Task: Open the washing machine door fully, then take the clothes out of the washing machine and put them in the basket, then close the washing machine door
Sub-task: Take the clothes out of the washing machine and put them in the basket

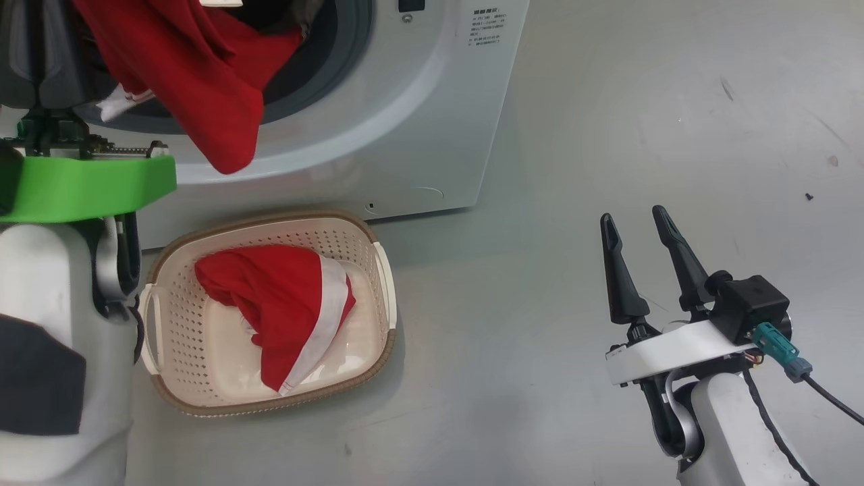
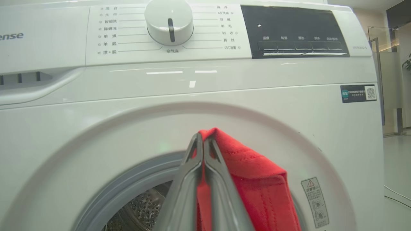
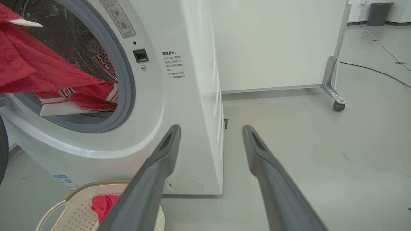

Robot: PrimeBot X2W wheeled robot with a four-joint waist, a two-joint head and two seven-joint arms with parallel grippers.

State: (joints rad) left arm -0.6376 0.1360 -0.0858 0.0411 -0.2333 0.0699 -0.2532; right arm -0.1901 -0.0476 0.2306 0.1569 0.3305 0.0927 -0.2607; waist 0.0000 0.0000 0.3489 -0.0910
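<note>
The white washing machine (image 1: 405, 135) stands with its round opening uncovered. The washing machine door shows as a dark curved edge (image 3: 2, 150) at the left margin of the right wrist view. My left gripper (image 2: 203, 138) is shut on a red garment (image 2: 257, 179), raised before the upper front. That garment (image 1: 202, 88) hangs out of the drum, above the basket (image 1: 270, 219). Its red and white cloth still lies partly in the drum. A red garment with a white band (image 1: 283, 297) rests in the basket. My right gripper (image 1: 632, 216) hangs open and empty over the floor, right of the basket.
A white partition panel (image 3: 276, 45) on casters (image 3: 337, 104) stands behind the washer's right side. A black cable (image 3: 369, 69) runs across the floor near a grey bin (image 3: 379, 12). Bare grey floor (image 1: 675, 101) stretches to the right of washer and basket.
</note>
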